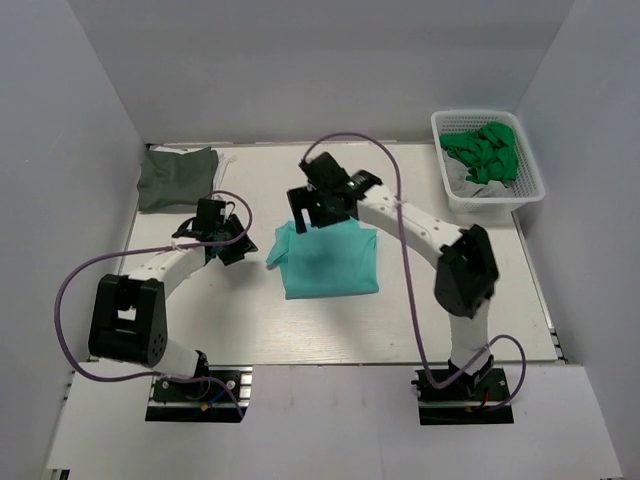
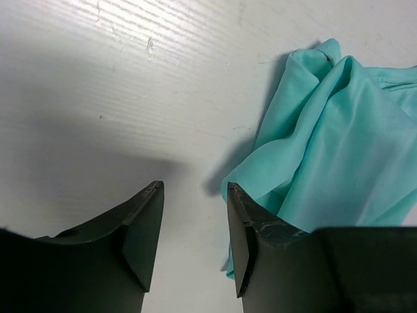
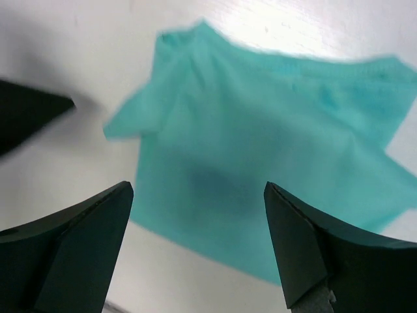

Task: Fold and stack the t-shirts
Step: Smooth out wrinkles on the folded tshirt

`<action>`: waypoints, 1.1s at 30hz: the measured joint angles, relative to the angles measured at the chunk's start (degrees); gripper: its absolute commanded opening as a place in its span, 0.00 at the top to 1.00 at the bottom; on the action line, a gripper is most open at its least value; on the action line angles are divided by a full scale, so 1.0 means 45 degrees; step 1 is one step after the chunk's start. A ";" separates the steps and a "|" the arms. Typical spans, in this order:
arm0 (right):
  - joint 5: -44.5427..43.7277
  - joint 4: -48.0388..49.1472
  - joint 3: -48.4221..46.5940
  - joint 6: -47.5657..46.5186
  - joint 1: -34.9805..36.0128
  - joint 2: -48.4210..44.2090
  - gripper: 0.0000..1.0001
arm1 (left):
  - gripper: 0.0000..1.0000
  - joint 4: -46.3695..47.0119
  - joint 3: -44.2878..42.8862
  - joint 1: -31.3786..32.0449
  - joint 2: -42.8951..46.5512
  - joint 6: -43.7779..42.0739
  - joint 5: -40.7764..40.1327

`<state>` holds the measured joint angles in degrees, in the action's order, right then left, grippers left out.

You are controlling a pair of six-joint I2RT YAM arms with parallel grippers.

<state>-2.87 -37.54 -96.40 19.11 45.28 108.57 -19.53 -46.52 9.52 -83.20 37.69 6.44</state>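
Observation:
A teal t-shirt (image 1: 330, 260) lies partly folded at the table's middle, one sleeve sticking out to the left. It also shows in the left wrist view (image 2: 339, 143) and the right wrist view (image 3: 260, 176). A folded grey-green shirt (image 1: 177, 177) lies at the back left. My left gripper (image 1: 240, 244) is open and empty just left of the teal sleeve, low over the table (image 2: 195, 189). My right gripper (image 1: 305, 213) is open and empty above the shirt's back edge (image 3: 199, 189).
A white basket (image 1: 500, 195) at the back right holds a crumpled green shirt (image 1: 483, 150) over some grey cloth. White walls enclose the table on three sides.

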 measured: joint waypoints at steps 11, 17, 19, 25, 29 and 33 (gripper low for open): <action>-0.2142 -0.3041 -0.5464 0.2084 0.1365 0.5387 0.32 | 0.49 0.2079 0.0170 0.0010 -0.1851 -0.0034 0.2074; -0.2263 -0.3215 -0.5464 0.2608 0.1379 0.5459 0.39 | 0.60 0.3264 0.0675 0.0010 -0.1894 0.0296 0.3220; -0.2229 -0.3196 -0.5464 0.2710 0.1375 0.5489 0.40 | 0.62 0.3507 0.0680 0.0010 -0.1996 0.0359 0.3453; -0.1914 -0.2958 -0.5464 0.2856 0.1350 0.5858 0.40 | 0.73 0.4153 0.0879 0.0010 -0.2370 0.0549 0.3949; -0.1666 -0.2856 -0.5464 0.2905 0.1360 0.6033 0.43 | 0.87 0.4303 0.1054 0.0010 -0.2511 0.0641 0.4143; -0.1564 -0.2676 -0.5464 0.2973 0.1370 0.6037 0.50 | 1.00 0.4503 0.1277 0.0010 -0.2516 0.0695 0.4347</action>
<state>-9.91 -49.58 -120.99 32.49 51.44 135.74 0.73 -40.77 9.56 -94.52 40.82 26.00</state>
